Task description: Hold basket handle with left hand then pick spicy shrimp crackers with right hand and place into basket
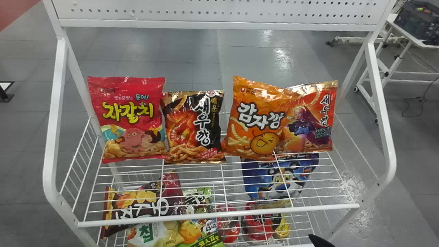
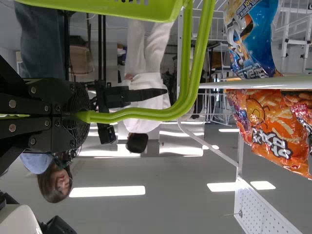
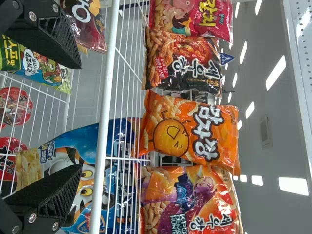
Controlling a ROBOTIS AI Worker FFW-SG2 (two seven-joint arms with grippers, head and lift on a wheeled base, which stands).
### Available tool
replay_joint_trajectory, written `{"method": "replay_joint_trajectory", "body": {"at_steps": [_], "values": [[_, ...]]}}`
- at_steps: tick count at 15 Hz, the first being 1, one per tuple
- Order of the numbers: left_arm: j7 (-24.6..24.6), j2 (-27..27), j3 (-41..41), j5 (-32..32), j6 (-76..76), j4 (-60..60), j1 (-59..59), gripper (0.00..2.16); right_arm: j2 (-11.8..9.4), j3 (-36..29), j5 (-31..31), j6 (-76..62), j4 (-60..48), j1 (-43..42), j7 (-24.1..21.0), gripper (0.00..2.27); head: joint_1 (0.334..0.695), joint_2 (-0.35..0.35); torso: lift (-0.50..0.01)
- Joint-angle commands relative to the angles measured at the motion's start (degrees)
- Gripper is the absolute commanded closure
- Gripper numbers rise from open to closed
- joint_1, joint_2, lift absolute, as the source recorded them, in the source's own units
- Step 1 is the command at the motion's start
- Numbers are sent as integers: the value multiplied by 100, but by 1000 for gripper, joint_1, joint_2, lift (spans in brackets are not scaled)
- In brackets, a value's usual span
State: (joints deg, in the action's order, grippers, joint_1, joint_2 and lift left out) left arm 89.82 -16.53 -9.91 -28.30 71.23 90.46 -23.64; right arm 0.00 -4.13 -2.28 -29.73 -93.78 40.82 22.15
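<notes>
The black spicy shrimp crackers bag [image 1: 193, 127] leans upright on the upper wire shelf, between a red bag and an orange one; the right wrist view shows the same shrimp crackers bag [image 3: 183, 63] too. At the bottom edge of the head view, the tip of my right gripper [image 1: 319, 241] pokes in, below the shelf front. In its wrist view the right gripper [image 3: 80, 117] is open, fingers wide apart and nothing between them. My left gripper [image 2: 75, 116] is shut on the handle [image 2: 190, 73] of the green basket [image 2: 107, 7], beside the rack.
Beside the black bag stand a red bag [image 1: 132, 120], an orange bag [image 1: 257, 120] and an orange-red bag [image 1: 312, 116]. A white rail [image 1: 219, 215] crosses the shelf front. Several snack packs lie on the lower shelf.
</notes>
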Motion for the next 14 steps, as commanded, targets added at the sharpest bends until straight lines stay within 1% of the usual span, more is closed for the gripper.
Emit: {"method": "replay_joint_trajectory", "body": {"at_steps": [1,11,14], "values": [[74,0,6,0,-8,-10,0,2135,5,0,0,-2,0,5,0,76,695,-97,-10],[74,9,15,0,9,-28,0,2135,5,17,0,-55,-35,40,9,66,695,-96,-10],[74,0,15,0,9,-19,0,2135,5,175,9,33,-264,49,9,73,695,-87,-10]]}}
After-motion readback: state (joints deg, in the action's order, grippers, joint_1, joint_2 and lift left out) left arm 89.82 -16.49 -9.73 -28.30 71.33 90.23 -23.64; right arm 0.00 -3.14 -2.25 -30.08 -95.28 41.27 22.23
